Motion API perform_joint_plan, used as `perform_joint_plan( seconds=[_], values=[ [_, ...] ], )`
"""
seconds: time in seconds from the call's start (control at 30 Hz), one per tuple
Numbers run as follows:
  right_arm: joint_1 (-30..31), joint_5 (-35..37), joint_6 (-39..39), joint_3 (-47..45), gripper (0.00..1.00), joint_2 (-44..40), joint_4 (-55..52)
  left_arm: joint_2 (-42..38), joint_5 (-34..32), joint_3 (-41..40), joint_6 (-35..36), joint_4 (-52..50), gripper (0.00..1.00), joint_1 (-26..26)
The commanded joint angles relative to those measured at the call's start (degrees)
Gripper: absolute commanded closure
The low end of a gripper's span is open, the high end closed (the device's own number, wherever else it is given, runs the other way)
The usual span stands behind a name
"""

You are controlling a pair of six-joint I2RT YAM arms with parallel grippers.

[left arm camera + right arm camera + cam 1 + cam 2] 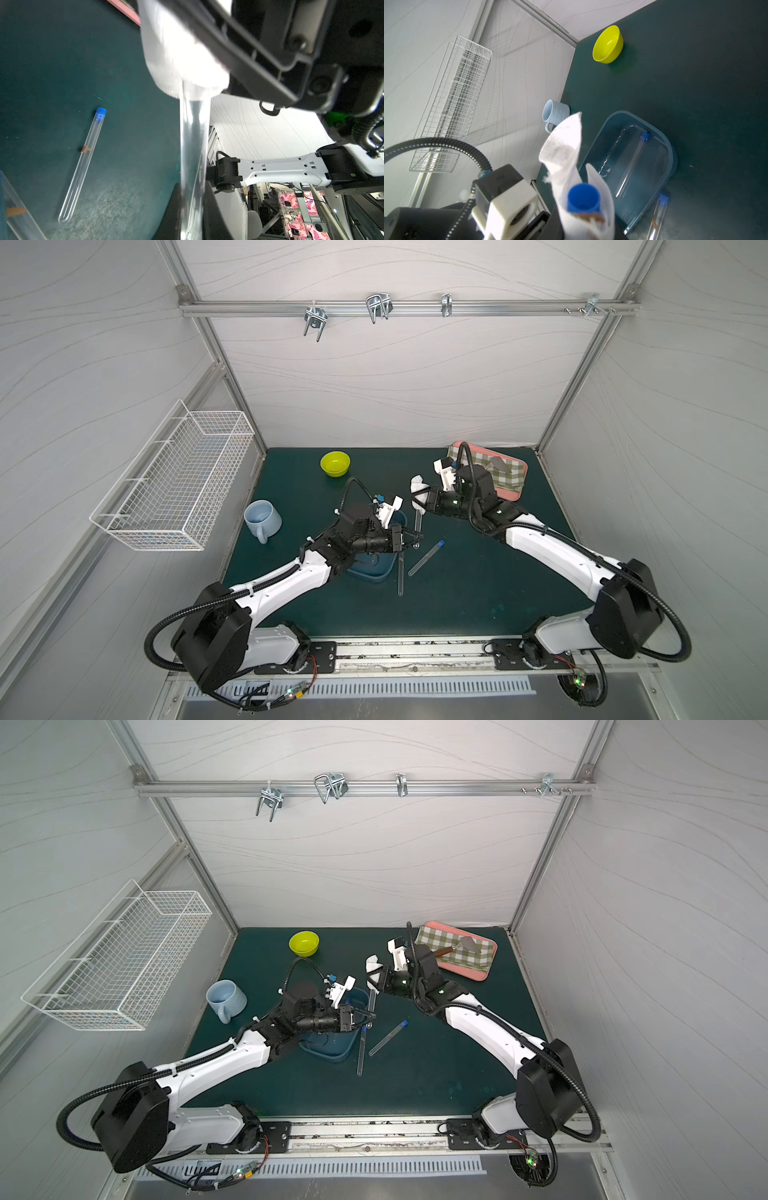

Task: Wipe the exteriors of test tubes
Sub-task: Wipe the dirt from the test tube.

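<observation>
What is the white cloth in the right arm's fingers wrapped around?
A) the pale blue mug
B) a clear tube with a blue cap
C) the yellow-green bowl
B: the white gauze cloth folds round a clear blue-capped test tube; the pale blue mug and yellow-green bowl stand apart.

Four test tubes (426, 558), one bowl (335, 463), one mug (262, 517), one tub (671, 160).

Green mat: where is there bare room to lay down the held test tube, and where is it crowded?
Widest bare patch: the near green mat, between its front edge and the two lying test tubes. A smaller one: at the back, between yellow bowl and pink tray. Crowded: the centre, around the blue bin.
</observation>
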Motion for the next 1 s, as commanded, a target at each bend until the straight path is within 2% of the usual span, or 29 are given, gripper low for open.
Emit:
perform_joint_plan(
  seconds=[0.0, 0.2, 0.5, 0.9, 0.97],
  values=[
    [-0.51, -0.64, -2.26, 0.95, 0.79, 1.03, -0.77, -1.94, 0.26, -0.06, -1.11, 1.12, 0.93, 0.34],
    [2.35, 1.71, -0.21, -4.65, 0.79, -2.79, 0.29, -1.73, -0.01, 0.26, -0.94, 1.01, 0.93, 0.34],
    [9.7, 6.81, 4.99, -14.16, 0.79, -8.43, 2.27, -1.0, 0.14, 0.73, -1.1, 1.44, 0.93, 0.79],
    [10.31, 6.04, 2.67, -10.61, 0.83, -6.25, 0.81, -0.93, -0.13, 0.4, -1.23, 1.66, 0.93, 0.78],
    [10.23, 6.06, 1.66, -9.87, 0.83, -6.26, -0.03, -0.92, -0.32, 0.08, -1.25, 1.71, 0.9, 0.82]
  ],
)
